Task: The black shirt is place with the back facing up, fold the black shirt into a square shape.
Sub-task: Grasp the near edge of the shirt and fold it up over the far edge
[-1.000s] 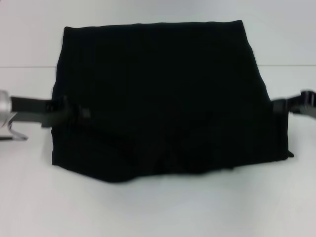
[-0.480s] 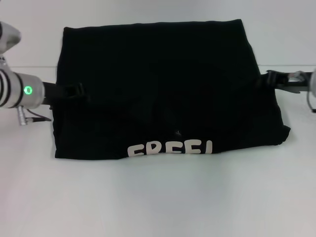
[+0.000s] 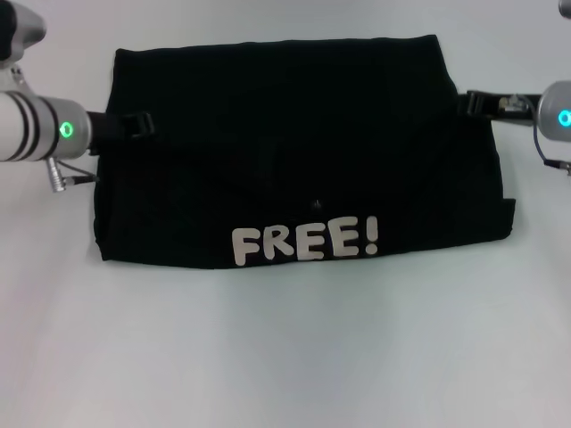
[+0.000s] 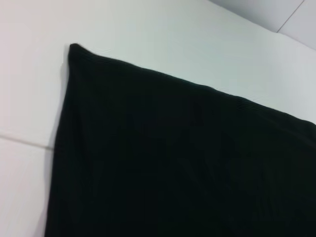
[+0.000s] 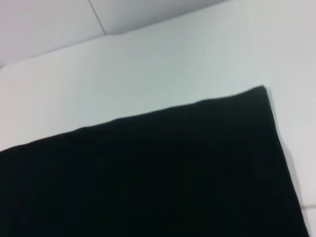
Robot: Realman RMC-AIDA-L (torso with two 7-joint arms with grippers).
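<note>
The black shirt (image 3: 294, 152) is seen spread on the white table (image 3: 285, 357) as a broad, roughly rectangular block. Cream-white lettering reading "FREE!" (image 3: 305, 242) is shown along its near edge, facing up. The far edge runs fairly straight; the near right corner is slightly uneven.

The left gripper (image 3: 134, 124) is placed at the shirt's left side edge, in the far half of the cloth, its dark tip lying over the fabric margin. Whether its fingers are parted or closed on the cloth cannot be told, since black tip and black fabric merge. Behind it, away from the shirt, the silver left arm (image 3: 36, 129) with a green light is seen above the table.

The right gripper (image 3: 477, 102) is placed at the shirt's right side edge, level with the left one, so the shirt lies between the two claws. Its tip meets the cloth edge; its state cannot be told either. The right arm (image 3: 558, 116) reaches outward from it.

In the left wrist view only one far corner of the shirt (image 4: 173, 163) on the pale table (image 4: 148, 34) is shown, and in the right wrist view the other far corner (image 5: 163, 177) on the table (image 5: 148, 64).
</note>
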